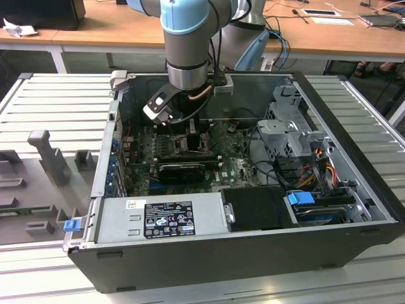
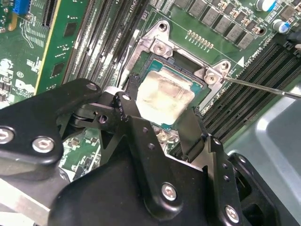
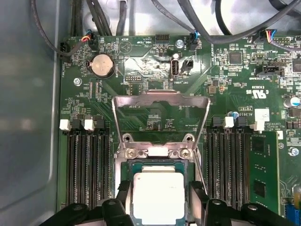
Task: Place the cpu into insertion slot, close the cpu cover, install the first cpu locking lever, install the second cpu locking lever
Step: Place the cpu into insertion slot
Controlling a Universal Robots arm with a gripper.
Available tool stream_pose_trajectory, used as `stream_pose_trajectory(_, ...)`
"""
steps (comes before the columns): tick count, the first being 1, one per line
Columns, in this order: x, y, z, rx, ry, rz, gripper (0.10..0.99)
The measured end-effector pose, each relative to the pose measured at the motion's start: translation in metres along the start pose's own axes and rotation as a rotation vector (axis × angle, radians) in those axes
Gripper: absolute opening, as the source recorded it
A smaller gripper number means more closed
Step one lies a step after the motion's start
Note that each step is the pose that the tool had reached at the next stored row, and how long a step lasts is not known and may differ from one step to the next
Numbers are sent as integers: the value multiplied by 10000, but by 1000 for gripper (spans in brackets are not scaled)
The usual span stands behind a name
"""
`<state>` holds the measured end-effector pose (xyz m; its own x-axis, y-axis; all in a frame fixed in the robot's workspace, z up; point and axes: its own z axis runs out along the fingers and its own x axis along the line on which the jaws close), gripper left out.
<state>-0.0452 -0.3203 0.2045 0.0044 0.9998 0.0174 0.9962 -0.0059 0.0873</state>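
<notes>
At the insertion slot [image 2: 157,63], the hand [image 3: 161,187] open over the cpu [image 3: 157,197].

Open black PC case [image 1: 373,190] sat on a grey slatted table [image 1: 57,101], with a wooden desk [image 1: 114,25] on the far side. The power supply [image 1: 158,218] ran along the case's near edge, and the drive cage [image 1: 291,126] and cables [image 1: 316,158] were toward the exterior view's right. Grey fixtures [image 1: 47,155] lay outside on the exterior view's left. The green motherboard [image 3: 141,52] had a coin cell [image 3: 102,65] and memory slots [image 3: 87,165].
</notes>
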Motion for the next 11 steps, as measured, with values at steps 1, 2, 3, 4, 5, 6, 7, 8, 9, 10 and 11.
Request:
stream_pose_trajectory(1,1,3,-34,1,2,0,604)
stream_pose_trajectory(2,1,5,-54,2,2,0,604)
stream_pose_trajectory(3,1,6,-69,6,2,0,604)
stream_pose_trajectory(4,1,7,-80,9,2,-1,604)
stream_pose_trajectory(5,2,8,-88,11,1,-1,604)
stream_pose_trajectory(6,2,9,-101,12,2,-1,588)
stream_pose_trajectory(7,2,9,-107,12,1,0,588)
stream_pose_trajectory(8,2,10,-112,12,2,0,522)
stream_pose_trajectory(9,2,11,-119,13,1,0,459)
stream_pose_trajectory(10,2,11,-124,12,2,0,396)
stream_pose_trajectory(11,2,12,-131,13,2,0,396)
